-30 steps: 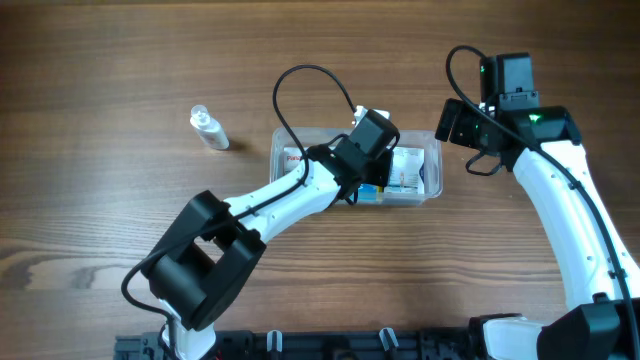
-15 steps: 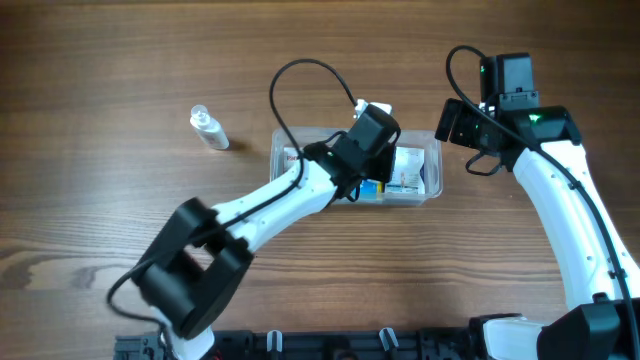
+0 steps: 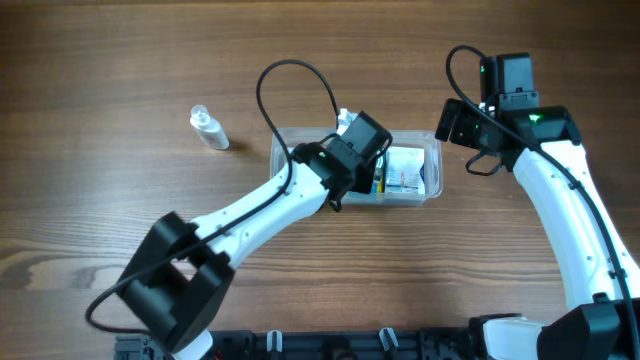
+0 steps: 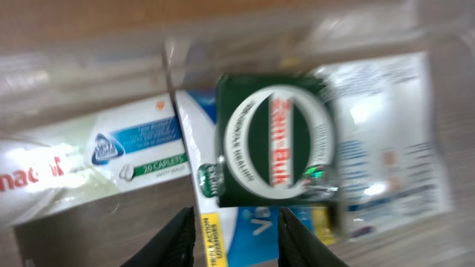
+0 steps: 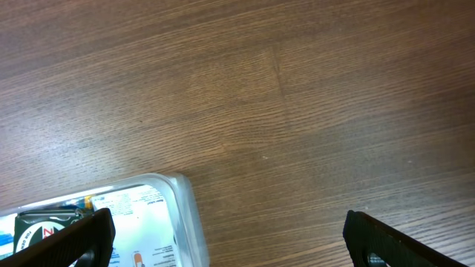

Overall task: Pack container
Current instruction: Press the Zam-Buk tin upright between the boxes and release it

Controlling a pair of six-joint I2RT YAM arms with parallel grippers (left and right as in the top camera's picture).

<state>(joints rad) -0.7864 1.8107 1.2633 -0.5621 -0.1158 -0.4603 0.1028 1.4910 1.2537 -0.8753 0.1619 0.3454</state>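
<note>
The container [image 3: 432, 172] is a clear plastic tub in the middle of the table with small boxes inside. My left gripper [image 3: 362, 150] hovers over it, tilted down. In the left wrist view a dark green box [image 4: 274, 141] lies on a blue and white box [image 4: 223, 222], beside a white caplets box [image 4: 133, 144]. The left gripper [image 4: 237, 245] has its jaws apart above them, gripping nothing. My right gripper [image 3: 460, 125] stands wide open just past the tub's right end. In its own view the right gripper [image 5: 230, 248] is over bare wood, with the container's corner [image 5: 185, 215] showing.
A small clear bottle [image 3: 208, 128] lies on the wooden table [image 3: 100, 220] to the left of the tub. The left arm's cable [image 3: 290, 75] loops above the tub's far side.
The left gripper's jaws have parted and let go of the green box, which now lies in the tub. The left arm has drawn back slightly leftwards. The right arm has not moved.
</note>
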